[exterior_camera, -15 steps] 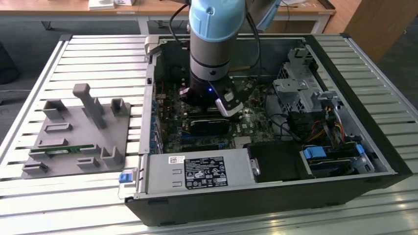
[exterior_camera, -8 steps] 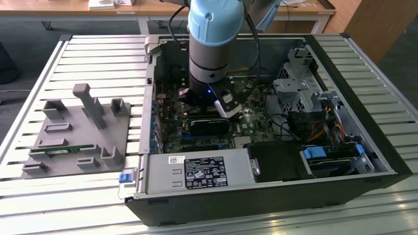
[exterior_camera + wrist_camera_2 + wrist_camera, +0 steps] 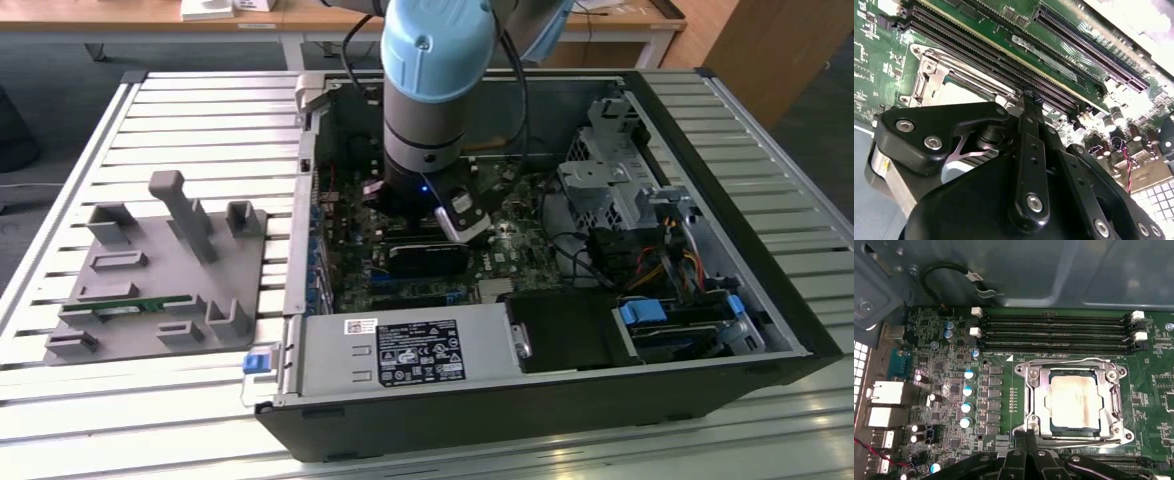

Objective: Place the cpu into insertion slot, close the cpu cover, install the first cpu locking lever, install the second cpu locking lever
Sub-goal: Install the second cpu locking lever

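End effector (image 3: pixel 1026 437) had fingers pressed together, holding nothing, tips at the cpu cover's (image 3: pixel 1074 371) edge. Cpu (image 3: pixel 1075 402) sat seated just beyond, cover down. Lever work likely wanted slow, steady sideways pressure.

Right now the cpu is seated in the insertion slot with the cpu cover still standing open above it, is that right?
Not quite. The cpu is seated in the socket, but the cpu cover lies closed, flat around the chip, as the first wrist view shows. The gripper sits at the cover's edge.

Light-blue arm (image 3: pixel 434 45), grey wrist, black screwed tool (image 3: pixel 1029 145)
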Tool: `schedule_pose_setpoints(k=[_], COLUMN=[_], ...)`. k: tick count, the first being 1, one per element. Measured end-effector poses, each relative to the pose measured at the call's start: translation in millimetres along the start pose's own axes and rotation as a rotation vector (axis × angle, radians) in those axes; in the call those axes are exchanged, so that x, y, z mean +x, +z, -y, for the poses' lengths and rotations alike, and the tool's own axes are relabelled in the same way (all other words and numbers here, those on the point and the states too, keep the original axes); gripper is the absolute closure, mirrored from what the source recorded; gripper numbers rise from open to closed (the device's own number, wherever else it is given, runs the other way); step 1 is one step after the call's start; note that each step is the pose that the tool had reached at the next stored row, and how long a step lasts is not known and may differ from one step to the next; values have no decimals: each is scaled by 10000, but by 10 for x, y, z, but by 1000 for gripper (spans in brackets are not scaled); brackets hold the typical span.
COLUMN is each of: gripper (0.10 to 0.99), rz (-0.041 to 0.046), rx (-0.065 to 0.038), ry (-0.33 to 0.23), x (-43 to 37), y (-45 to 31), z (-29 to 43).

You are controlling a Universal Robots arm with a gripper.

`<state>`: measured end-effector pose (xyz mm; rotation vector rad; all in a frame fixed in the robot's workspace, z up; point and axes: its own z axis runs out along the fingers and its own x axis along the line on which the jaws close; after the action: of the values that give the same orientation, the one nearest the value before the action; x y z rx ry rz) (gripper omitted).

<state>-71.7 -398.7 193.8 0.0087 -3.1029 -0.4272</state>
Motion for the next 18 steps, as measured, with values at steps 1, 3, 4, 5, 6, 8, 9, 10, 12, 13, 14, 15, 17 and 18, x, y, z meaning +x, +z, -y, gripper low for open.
schedule_pose_setpoints(k=[1,3,4,5,6,8,9,10,12,13,14,15,17,18], gripper=[980,980,980,980,980,980,980,980,980,980,980,980,980,980], rz=[3,6,5,5,3,2,2,3,3,2,4,5,3,3], rx=[-34,-87,-106,-122,-131,-130,-129,-132,-134,-135,-143,-147,-142,-146], ry=[0,-1,-1,-1,-1,0,0,0,-1,-1,-2,-2,0,-1], x=[1,3,5,6,7,8,9,12,16,18,18,18,19,19], y=[7,21,26,30,32,33,33,34,35,29,20,5,-31,-48], z=[1,4,6,8,9,9,9,9,9,8,5,0,-9,-14])
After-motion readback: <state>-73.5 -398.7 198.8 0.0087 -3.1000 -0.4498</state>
